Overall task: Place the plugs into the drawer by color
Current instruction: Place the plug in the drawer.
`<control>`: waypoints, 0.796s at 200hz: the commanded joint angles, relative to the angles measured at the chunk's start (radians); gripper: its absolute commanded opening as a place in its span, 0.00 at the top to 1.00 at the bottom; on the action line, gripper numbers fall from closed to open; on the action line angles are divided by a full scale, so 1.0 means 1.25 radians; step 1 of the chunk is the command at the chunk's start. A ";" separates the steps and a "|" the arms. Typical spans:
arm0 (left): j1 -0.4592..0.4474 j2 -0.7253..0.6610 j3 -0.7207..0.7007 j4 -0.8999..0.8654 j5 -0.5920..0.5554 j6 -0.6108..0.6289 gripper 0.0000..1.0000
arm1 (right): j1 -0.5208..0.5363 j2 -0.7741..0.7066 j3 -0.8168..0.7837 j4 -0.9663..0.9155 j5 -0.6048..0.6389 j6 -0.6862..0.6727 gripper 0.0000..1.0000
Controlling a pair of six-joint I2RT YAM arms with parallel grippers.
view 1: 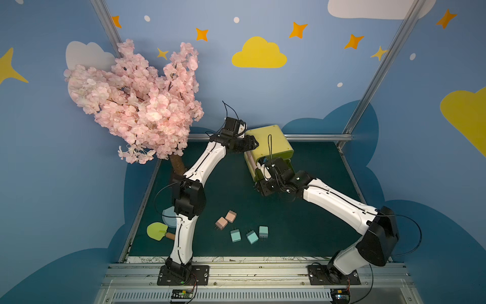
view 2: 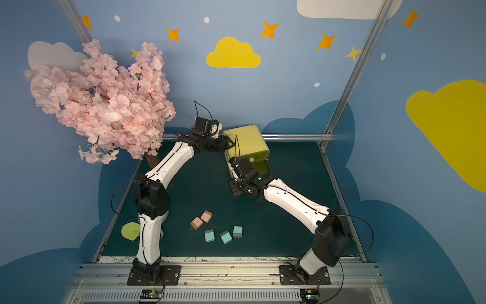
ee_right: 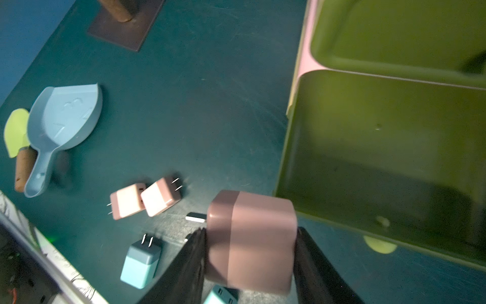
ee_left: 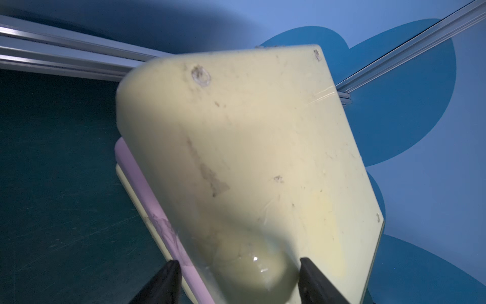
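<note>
- The right gripper (ee_right: 251, 233) is clamping a peach-pink rounded-cube plug (ee_right: 251, 244) just beside the open drawer (ee_right: 381, 147) of the yellow-green plastic cabinet (view 1: 265, 142).
- The left gripper (ee_left: 238, 262) is gripping the cabinet's rounded top corner.

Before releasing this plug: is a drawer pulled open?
Open. The drawer juts out, inside showing, near the pink plug in the right gripper.

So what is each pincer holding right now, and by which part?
The right pincer grips a pink plug by its opposite side faces. The left pincer clamps the drawer cabinet at its rounded top edge.
</note>
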 commanded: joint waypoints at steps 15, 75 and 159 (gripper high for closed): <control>0.000 -0.019 0.018 -0.022 -0.007 0.007 0.28 | -0.053 0.036 0.049 0.019 0.022 -0.010 0.49; 0.000 -0.014 0.018 -0.022 -0.007 0.007 0.28 | -0.095 0.114 0.095 0.028 0.016 -0.040 0.49; 0.000 -0.010 0.026 -0.022 0.000 0.005 0.28 | -0.102 0.170 0.101 0.027 0.042 -0.067 0.48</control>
